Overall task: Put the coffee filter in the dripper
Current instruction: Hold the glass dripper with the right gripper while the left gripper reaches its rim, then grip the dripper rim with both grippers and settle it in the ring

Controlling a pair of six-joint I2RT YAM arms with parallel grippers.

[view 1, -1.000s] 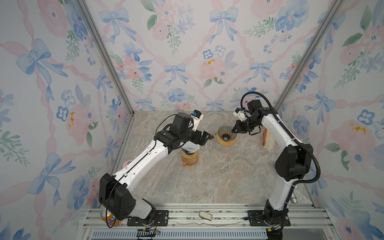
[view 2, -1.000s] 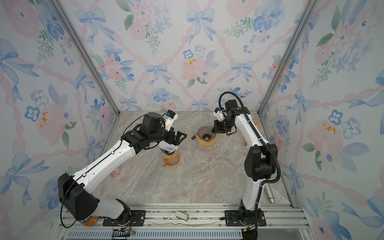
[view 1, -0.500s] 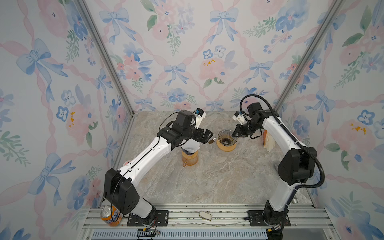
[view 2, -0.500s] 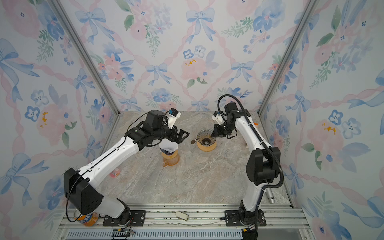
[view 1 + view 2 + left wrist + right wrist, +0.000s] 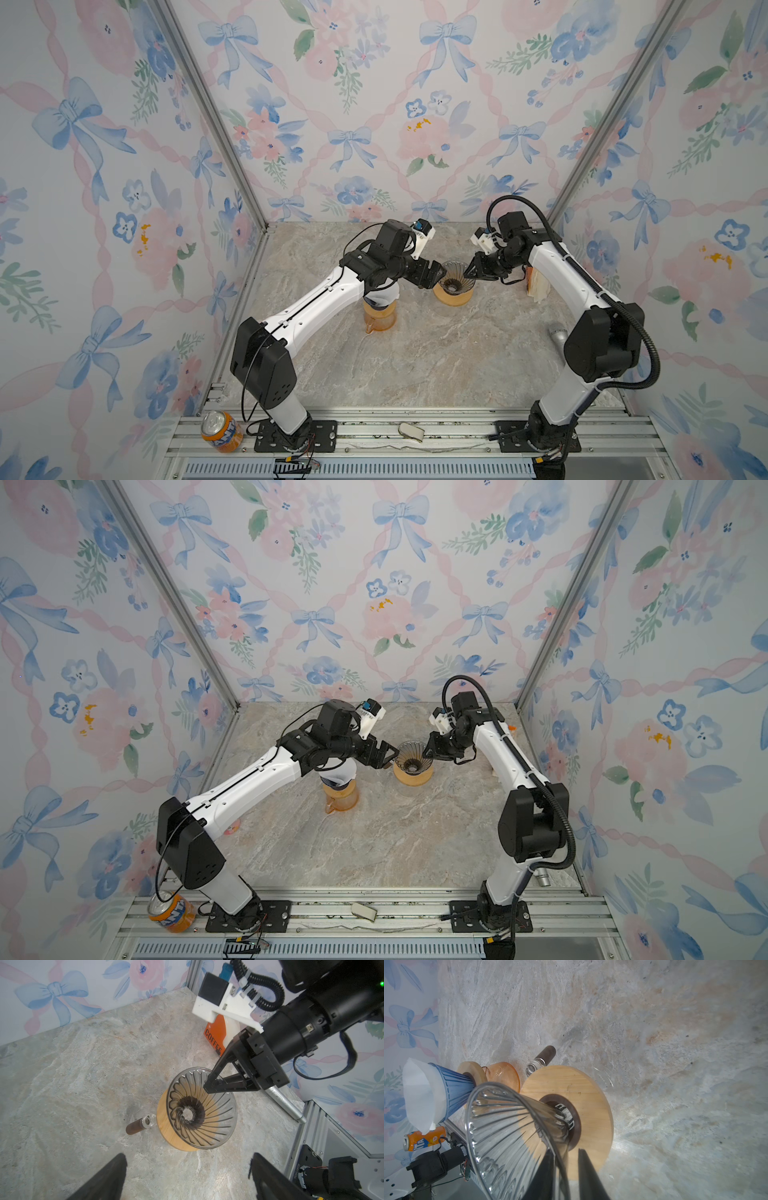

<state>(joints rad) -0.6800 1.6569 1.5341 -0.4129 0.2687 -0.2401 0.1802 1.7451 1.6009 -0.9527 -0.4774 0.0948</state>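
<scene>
Left arm (image 5: 316,301) and right arm (image 5: 569,274): white shells, black joint housings, black bolted base plates (image 5: 324,434). A corrugated black hose (image 5: 270,981) looped off the right wrist. Camera mount (image 5: 228,1005) was white printed plastic (blue plug (image 5: 226,970) on top). Right claw (image 5: 208,1087) was matte black with tapered fingers and exposed screws.

In both top views the left arm (image 5: 316,297) hides much of the coffee filter (image 5: 381,294).

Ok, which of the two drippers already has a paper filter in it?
The blue dripper on the orange carafe: a white filter lines it. The clear glass dripper on the wooden base is empty.
</scene>
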